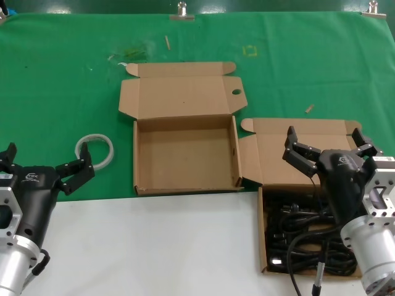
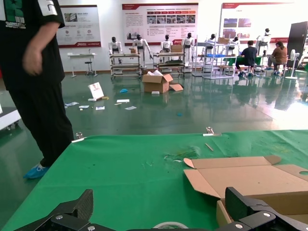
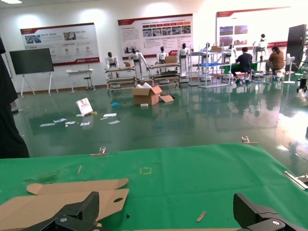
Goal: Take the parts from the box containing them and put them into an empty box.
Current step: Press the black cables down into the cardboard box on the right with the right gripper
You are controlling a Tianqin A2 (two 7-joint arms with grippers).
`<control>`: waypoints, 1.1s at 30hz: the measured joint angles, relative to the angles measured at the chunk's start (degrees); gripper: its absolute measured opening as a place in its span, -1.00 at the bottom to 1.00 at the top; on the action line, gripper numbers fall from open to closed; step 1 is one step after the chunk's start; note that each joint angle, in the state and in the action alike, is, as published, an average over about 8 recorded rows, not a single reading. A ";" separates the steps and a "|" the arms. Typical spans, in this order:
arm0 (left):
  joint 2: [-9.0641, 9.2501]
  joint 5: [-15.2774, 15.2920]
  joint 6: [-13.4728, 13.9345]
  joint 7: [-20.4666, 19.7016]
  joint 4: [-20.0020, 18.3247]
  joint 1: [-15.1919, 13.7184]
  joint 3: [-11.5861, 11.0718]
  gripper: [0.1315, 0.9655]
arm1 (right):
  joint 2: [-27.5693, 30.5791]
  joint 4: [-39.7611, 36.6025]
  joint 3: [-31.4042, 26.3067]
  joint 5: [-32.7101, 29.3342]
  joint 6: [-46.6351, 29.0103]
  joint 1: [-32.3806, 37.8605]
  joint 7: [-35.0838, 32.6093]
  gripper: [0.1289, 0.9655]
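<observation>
Two brown mailer boxes lie open. The empty box (image 1: 185, 154) sits in the middle of the green mat. The box (image 1: 261, 228) at the right front holds several black power cords (image 1: 296, 237) in coiled bundles. My right gripper (image 1: 330, 145) is open and empty, above the back of that box near its raised lid (image 1: 274, 154). In the right wrist view its jaws (image 3: 168, 207) stand wide apart over the green mat. My left gripper (image 1: 46, 161) is open and empty at the left front, beside the white ring (image 1: 95, 150); its wrist view (image 2: 163, 207) shows the jaws wide apart.
The empty box's lid (image 1: 182, 92) lies flat behind it and shows in both wrist views (image 2: 250, 178) (image 3: 48, 202). Small wood chips (image 1: 309, 108) lie on the mat. White table surface (image 1: 154, 246) runs along the front. A person (image 2: 33, 72) stands beyond the table's far left.
</observation>
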 joint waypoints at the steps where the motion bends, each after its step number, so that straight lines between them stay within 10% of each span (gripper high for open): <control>1: 0.00 0.00 0.00 0.00 0.00 0.00 0.00 1.00 | 0.00 0.00 0.00 0.00 0.00 0.00 0.00 1.00; 17: 0.00 0.00 0.00 0.00 0.00 0.00 0.00 1.00 | -0.01 -0.59 -0.75 0.28 0.83 0.64 -0.34 1.00; 33: 0.00 0.01 0.00 -0.01 0.00 0.00 0.00 1.00 | -0.07 -5.65 -8.97 8.87 18.16 5.41 -14.05 1.00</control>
